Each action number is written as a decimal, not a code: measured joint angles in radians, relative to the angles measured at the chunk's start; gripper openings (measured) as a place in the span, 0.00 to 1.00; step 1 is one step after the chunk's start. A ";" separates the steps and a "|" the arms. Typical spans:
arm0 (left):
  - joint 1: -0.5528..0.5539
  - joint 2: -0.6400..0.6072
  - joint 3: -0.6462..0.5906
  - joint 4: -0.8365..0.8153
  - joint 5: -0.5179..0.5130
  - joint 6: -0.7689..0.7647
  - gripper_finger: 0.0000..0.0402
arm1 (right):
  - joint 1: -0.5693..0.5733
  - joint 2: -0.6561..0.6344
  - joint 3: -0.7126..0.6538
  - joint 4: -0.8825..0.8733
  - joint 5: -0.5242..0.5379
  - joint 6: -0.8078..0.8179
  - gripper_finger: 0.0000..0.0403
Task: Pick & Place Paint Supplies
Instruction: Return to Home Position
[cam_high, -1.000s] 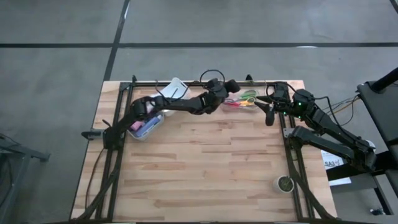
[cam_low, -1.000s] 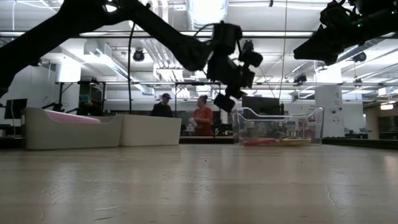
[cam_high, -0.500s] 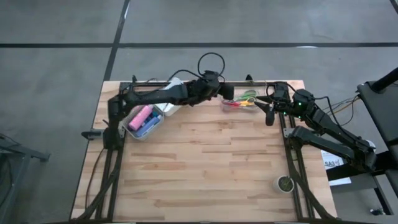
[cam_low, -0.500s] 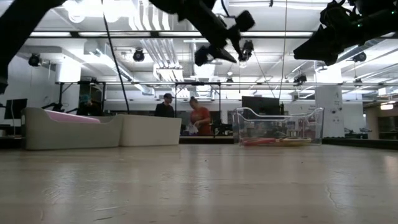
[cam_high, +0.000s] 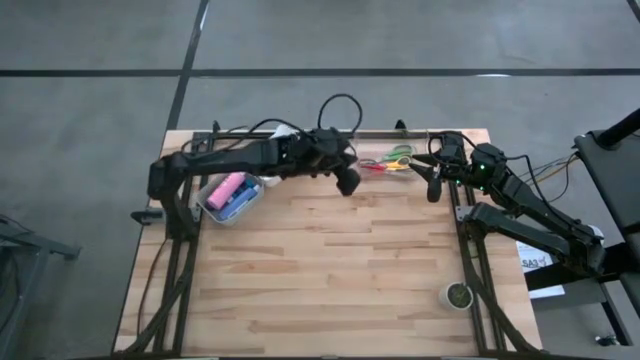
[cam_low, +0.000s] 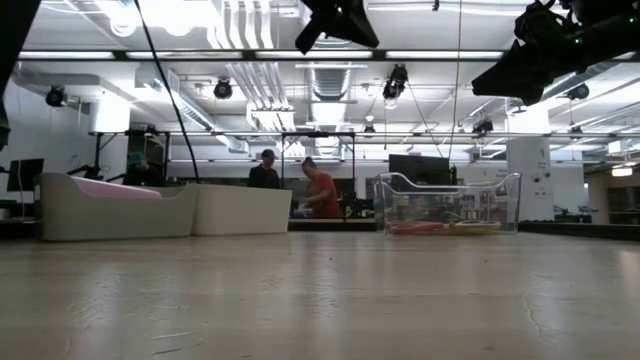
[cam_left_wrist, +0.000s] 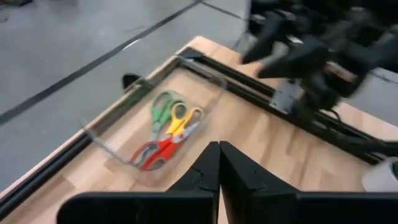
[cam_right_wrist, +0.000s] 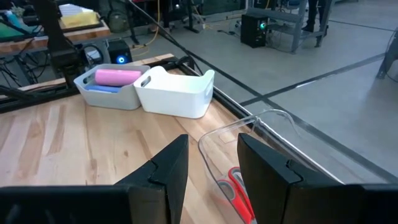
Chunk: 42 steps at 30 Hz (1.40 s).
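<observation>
A pink bottle (cam_high: 228, 187) lies in a grey bin (cam_high: 213, 212) on the table's left, with a blue thing (cam_high: 242, 203) beside it; the right wrist view shows the bottle (cam_right_wrist: 118, 76) on top. No brushes or dark blue bottle show. My left gripper (cam_high: 348, 181) hangs high over the table's middle, shut and empty, between the grey bin and a clear tray of scissors (cam_left_wrist: 165, 129). My right gripper (cam_high: 432, 184) hovers open at the tray's right end (cam_right_wrist: 212, 155).
A white bin (cam_right_wrist: 177, 96) stands against the grey bin, toward the far edge, mostly under my left arm in the high view. The clear tray (cam_high: 385, 170) sits at the far edge. A small round thing (cam_high: 458, 295) lies near the right near corner. Bare planks fill the near half.
My left gripper has risen, climbing to the top of the low view. It has also drawn back from the clear tray at the far edge toward the table's middle. The left arm has swung off the grey bin, uncovering the pink bottle.
</observation>
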 joint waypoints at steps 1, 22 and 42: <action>-0.011 -0.006 0.000 0.002 0.001 0.011 0.02 | 0.000 0.000 0.000 0.000 0.000 0.000 0.34; -0.216 -0.454 -0.454 0.181 -0.026 0.101 0.00 | 0.000 0.000 0.000 0.000 0.000 0.000 0.34; -0.259 -1.276 -1.272 0.760 -0.019 0.127 0.02 | 0.000 0.000 0.000 0.000 0.000 0.000 0.34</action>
